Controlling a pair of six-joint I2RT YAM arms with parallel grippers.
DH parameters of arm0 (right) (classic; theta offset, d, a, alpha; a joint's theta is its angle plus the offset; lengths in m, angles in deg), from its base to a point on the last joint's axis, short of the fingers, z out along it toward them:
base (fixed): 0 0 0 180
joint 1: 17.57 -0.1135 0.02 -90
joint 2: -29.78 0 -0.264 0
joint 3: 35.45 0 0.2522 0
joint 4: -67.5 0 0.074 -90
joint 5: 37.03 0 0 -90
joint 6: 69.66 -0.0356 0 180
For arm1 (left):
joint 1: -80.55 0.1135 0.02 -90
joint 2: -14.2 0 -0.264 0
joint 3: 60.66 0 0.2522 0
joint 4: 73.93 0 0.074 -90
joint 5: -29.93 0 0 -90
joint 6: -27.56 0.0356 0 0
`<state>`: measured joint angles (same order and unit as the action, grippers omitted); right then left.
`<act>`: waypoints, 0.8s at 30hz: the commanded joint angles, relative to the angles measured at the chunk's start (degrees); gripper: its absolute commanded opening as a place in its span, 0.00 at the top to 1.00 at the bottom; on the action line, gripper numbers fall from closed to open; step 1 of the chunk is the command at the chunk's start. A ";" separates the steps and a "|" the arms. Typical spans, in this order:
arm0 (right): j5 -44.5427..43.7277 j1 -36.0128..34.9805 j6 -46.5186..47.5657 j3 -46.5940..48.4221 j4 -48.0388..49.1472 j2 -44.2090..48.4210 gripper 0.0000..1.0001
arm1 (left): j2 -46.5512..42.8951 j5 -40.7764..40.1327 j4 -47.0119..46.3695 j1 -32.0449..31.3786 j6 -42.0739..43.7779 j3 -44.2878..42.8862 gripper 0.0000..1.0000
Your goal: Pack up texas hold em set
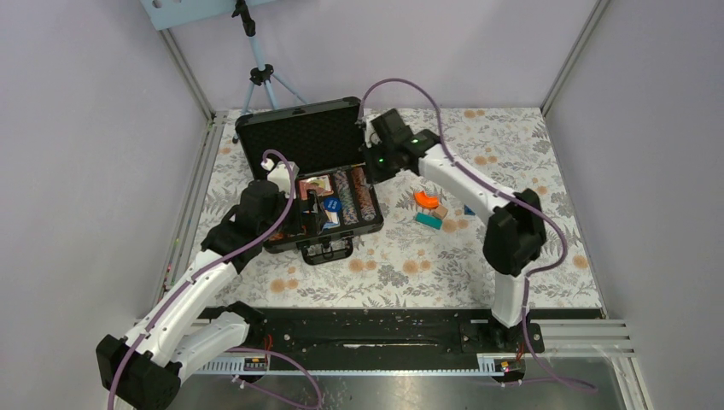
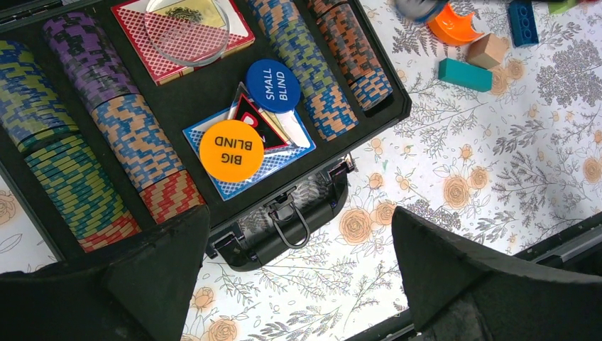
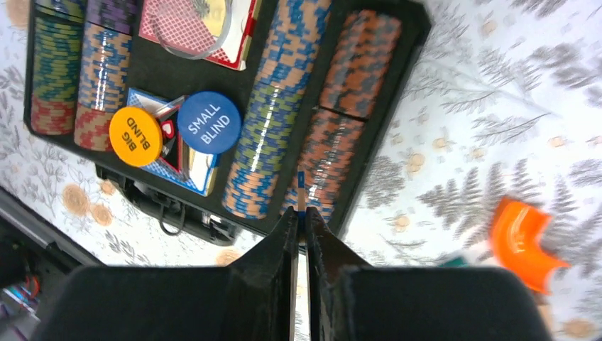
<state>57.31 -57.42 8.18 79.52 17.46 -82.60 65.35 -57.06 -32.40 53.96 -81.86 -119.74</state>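
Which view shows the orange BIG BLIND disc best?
Left wrist: the BIG BLIND disc appears largest there, unobstructed, with sharp lettering. The right wrist view shows it smaller but readable. In the top external view it is too small to make out.

My wrist cams read two labels: orange disc [image 2: 231,150] says "BIG BLIND" in black caps, blue disc [image 2: 273,85] says "SMALL BLIND" in white caps. Mark on red triangle [image 2: 248,115] under them: partly hidden, unreadable.

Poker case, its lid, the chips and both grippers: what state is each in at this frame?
case: open.
lid: raised, standing upright.
chip rows: lying in their slots.
left gripper: open, empty.
right gripper: shut on a poker chip, held edge-on.
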 commanded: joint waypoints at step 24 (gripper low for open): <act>35.95 5.18 65.47 -9.43 -5.39 6.41 1.00 | 0.00 -0.69 -0.78 0.82 0.52 -1.02 0.01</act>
<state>88.55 -51.81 67.17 68.11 14.75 -75.54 65.35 -57.08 -32.40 54.38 -81.86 -119.74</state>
